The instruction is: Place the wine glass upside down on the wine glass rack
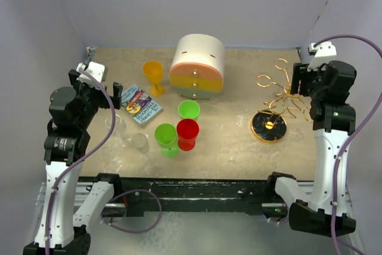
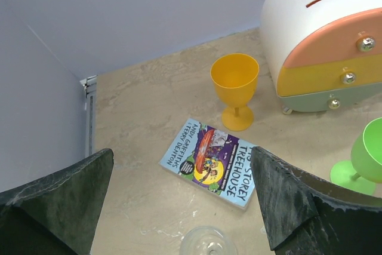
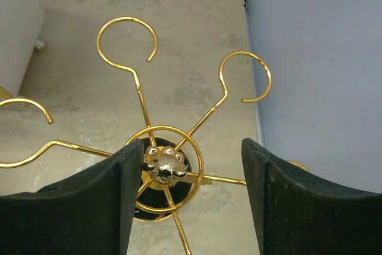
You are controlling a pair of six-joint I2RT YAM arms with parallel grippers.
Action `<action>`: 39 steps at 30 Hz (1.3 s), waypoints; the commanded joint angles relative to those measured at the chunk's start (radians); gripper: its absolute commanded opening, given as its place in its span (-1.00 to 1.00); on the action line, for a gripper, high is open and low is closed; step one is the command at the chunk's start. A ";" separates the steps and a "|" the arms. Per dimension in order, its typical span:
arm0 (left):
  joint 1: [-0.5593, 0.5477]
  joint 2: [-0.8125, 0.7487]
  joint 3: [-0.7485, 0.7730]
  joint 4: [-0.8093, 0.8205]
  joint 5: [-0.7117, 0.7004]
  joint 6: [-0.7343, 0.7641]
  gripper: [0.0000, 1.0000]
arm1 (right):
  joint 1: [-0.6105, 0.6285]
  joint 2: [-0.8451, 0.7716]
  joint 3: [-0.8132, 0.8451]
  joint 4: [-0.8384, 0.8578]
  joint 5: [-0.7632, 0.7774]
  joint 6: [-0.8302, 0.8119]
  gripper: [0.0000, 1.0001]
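Right claw point(image 3: 191, 153) is poised over the rack point(image 3: 161, 164), jaws apart, one finger on each side of the top knob and not yet clamped on it. Left claw point(image 2: 181, 154) is wide open and empty above the left side of the desk point(image 1: 233, 147). The glass point(image 2: 206, 244) stands or lies just below it, near the book point(image 1: 141, 104) and well apart from the rack at the right. It is clear, so I cannot tell whether it is upright or on its side. Judged step: steady the rack, then fetch the glass. To do this well, close the right claw on the central stem below the knob, not on a thin loop arm, so the stand cannot tip. Take the glass by its stem with the left claw. Invert it fully before nearing the rack, then slide the stem sideways into a loop's open end so the foot hangs on the wire. Counts: one rack, with at least four arms showing in the right wrist view. Two clear glasses that I can make out, one orange cup point(image 1: 153, 76), one red cup point(image 1: 187, 132), two green cups point(image 1: 189, 110), one book and one box point(image 1: 198, 67).
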State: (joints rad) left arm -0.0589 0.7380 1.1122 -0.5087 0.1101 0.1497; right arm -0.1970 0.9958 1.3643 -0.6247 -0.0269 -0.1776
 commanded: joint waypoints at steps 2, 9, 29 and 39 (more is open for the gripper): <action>0.007 -0.005 0.002 0.056 0.022 0.003 0.98 | -0.004 0.017 -0.020 0.012 -0.026 0.014 0.27; 0.007 -0.006 -0.005 0.062 0.019 0.005 0.98 | -0.004 0.006 -0.060 0.017 -0.047 0.018 0.12; 0.008 0.006 -0.026 0.079 0.011 0.009 0.98 | 0.023 0.131 0.070 0.120 -0.248 0.042 -1.00; 0.008 0.046 -0.032 0.092 0.019 0.011 0.98 | 0.175 0.192 0.105 0.225 -0.215 0.044 -1.00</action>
State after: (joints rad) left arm -0.0589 0.7712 1.0855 -0.4759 0.1169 0.1501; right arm -0.0475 1.1862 1.4082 -0.5297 -0.1753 -0.1677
